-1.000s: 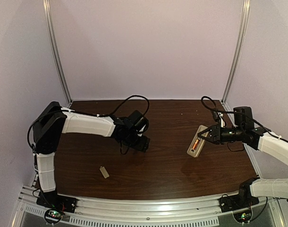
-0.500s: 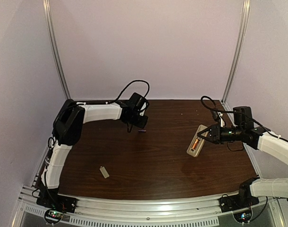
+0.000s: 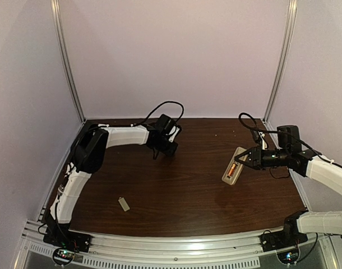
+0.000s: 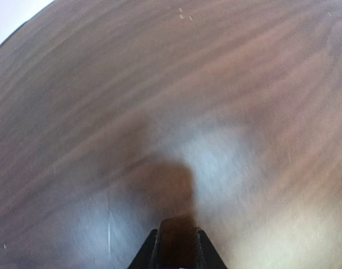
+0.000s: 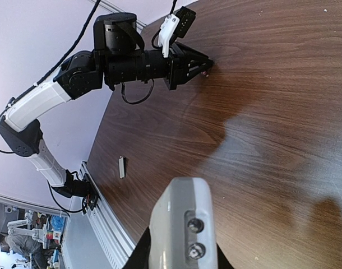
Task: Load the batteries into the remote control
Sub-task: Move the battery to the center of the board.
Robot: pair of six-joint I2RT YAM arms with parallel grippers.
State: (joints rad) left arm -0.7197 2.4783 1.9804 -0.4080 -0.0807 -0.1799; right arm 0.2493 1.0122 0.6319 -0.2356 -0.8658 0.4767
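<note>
We are seeing right gripper (image 3: 246,159) clamping remote control (image 3: 234,166) at 3 o'clock on table (image 3: 182,193), one battery (image 3: 231,170) sitting inside. Left gripper (image 3: 171,149), 12 o'clock, nearly closed, seemingly pinching second battery (image 4: 176,235). We are judging batteries light, rigid, slick; pinching mid-body suits.

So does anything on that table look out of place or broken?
Nothing looks broken. A small grey cover lies alone near the front, far from the remote control, which the right gripper holds with its back open and one battery showing.
</note>
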